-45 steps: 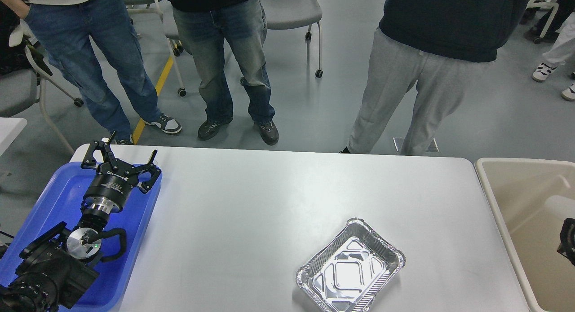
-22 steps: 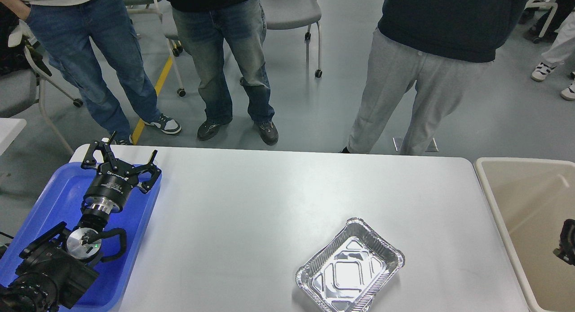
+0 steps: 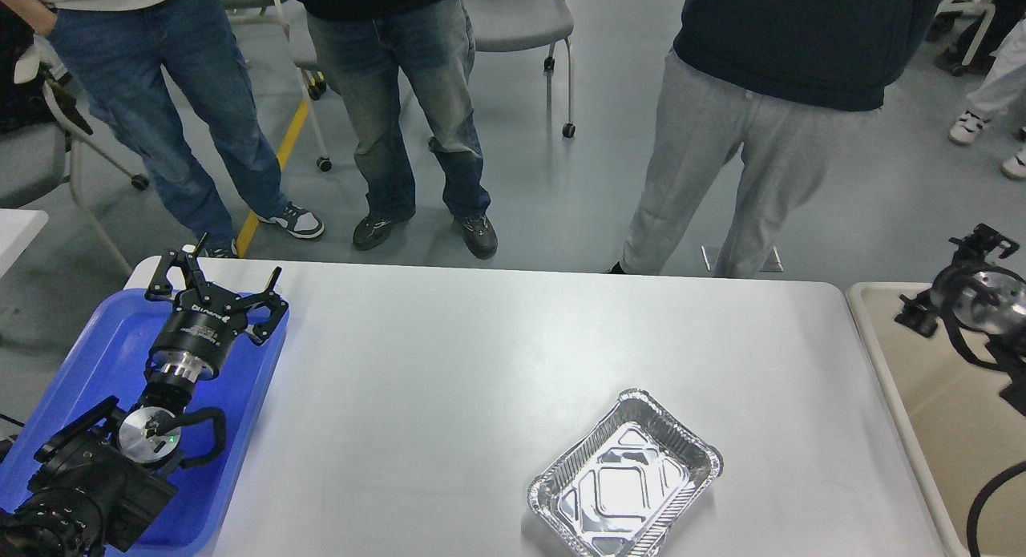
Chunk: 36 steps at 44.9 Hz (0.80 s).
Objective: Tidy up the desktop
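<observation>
Desktop (image 3: 449,381): white, rounded corners, fills centre of view. All positions ref. desktop.

Foil tray (image 3: 625,486): on desktop, near-right area, sits at an angle, nothing in it.

Blue plastic tray (image 3: 96,357): at left edge of desktop, far-left corner.

Left gripper (image 3: 215,278): above far end of blue tray, at desktop's far-left corner. Fingers spread wide, nothing between them.

Beige tub (image 3: 890,381): just beside desktop's right edge.

Right gripper (image 3: 979,240): above tub's far end, off desktop's far-right corner. Seen small and dark; finger state cannot be told, nor any load.

Three persons standing beyond far edge; chairs behind.
</observation>
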Available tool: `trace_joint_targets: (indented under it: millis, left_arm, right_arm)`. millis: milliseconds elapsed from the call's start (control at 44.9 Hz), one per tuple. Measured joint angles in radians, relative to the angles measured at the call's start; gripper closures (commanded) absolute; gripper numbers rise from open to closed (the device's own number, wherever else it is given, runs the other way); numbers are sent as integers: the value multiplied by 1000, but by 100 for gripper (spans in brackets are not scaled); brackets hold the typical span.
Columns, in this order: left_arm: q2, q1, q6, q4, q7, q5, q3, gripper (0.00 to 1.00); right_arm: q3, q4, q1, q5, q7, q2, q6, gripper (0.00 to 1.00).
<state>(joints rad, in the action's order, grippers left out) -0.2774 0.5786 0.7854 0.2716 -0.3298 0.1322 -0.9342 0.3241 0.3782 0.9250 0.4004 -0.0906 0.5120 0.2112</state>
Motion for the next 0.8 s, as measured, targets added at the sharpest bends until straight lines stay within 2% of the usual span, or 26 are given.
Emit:
trace_joint_targets:
  millis: [200,423,802]
  left_arm:
    - [0,0,0,0,0,0,0,0]
    - [0,0,0,0,0,0,0,0]
    - [1,0,0,0,0,0,0,0]
  right_arm:
    - [75,180,61,-2,9,14,-70,0]
    - [217,383,71,-3,19,-11,-228,0]
    - [302,457,-22,-31,67,-190,-515,0]
